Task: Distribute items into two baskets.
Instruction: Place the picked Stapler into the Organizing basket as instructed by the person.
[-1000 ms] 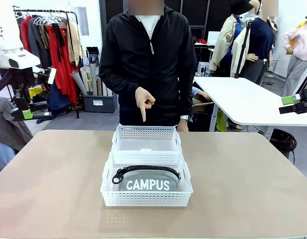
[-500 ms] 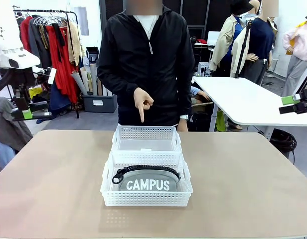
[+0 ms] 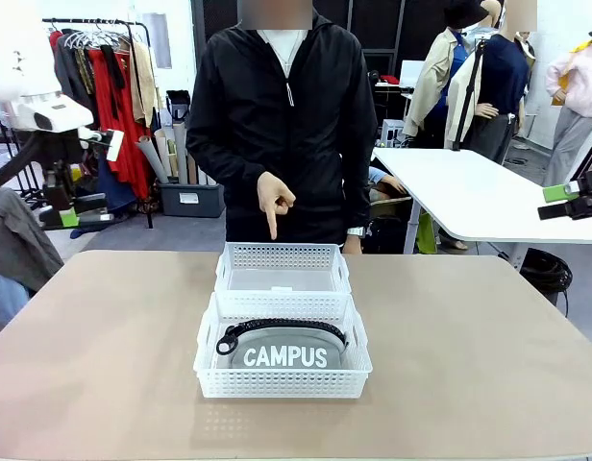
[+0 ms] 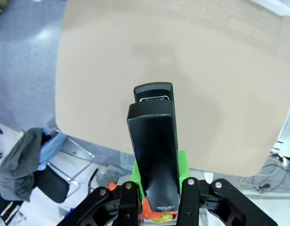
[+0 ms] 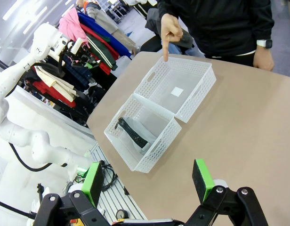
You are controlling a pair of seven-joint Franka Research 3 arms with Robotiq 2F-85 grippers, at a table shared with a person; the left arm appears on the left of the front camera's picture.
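Stapler (image 4: pixel 153 155), small, black: clamped between the left gripper (image 3: pixel 82 213) pads, long axis lying level, crosswise to the fingers. Held high off the table's left edge; empty far basket (image 3: pixel 283 271), where the person's hand (image 3: pixel 275 202) points, lies rightward. Right gripper (image 5: pixel 149 183): jaws wide, idle.

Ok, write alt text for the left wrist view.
The left gripper is shut on a black stapler, which points away over a bare tan table. A chair draped with clothes stands on the floor beyond the table's edge.
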